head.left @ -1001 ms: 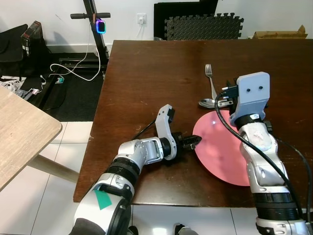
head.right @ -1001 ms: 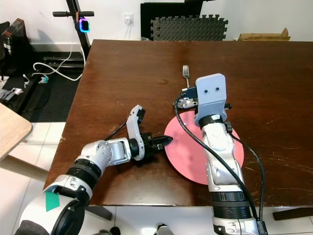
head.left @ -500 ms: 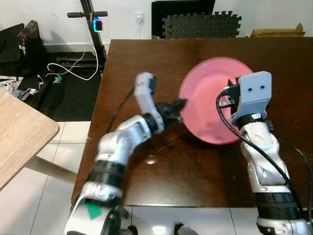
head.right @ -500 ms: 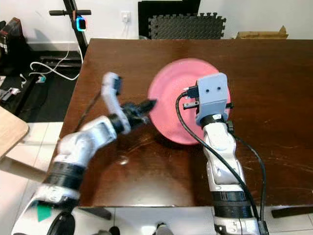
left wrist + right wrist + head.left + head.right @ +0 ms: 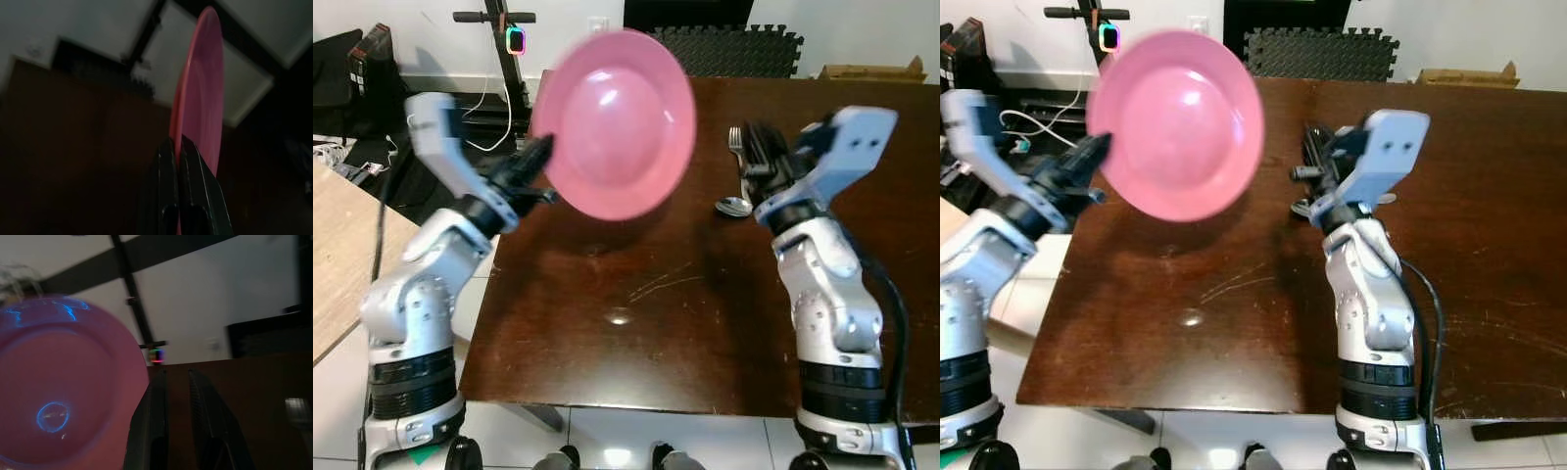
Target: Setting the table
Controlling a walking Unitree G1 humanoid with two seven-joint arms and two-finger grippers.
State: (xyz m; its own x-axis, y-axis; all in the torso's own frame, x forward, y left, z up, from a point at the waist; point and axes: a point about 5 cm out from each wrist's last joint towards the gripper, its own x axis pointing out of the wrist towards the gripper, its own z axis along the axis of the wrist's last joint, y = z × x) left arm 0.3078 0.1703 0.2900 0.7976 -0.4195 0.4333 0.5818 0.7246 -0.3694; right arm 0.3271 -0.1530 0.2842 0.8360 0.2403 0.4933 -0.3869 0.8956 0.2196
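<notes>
So the left gripper (image 5: 536, 157) has the pink plate (image 5: 615, 121) pinched by its rim, fingers clamped tight on the edge, and it's holding the thing up in the air over the left part of the dark wooden table (image 5: 705, 294), tipped up nearly on edge so the inside faces the camera. The plate is plain glossy pink plastic by the look of it, round, with a wide shallow well and a raised rim, a bit motion-blurred around the edges. In the left wrist view you see it edge-on, a thin pink sliver (image 5: 203, 107) running up from between the two black fingers (image 5: 166, 196). The right gripper (image 5: 759, 157) is raised above the table on the right side, not holding anything, its fingers close together with only a narrow gap between them; from its wrist cam you get the plate's face (image 5: 63, 382) with a bluish reflection on it. Behind the right gripper a fork (image 5: 734, 142) and a spoon (image 5: 733, 206) lie on the table, the spoon bowl just beside the arm. A scooter (image 5: 509, 44) with a glowing display stands by the back wall.
</notes>
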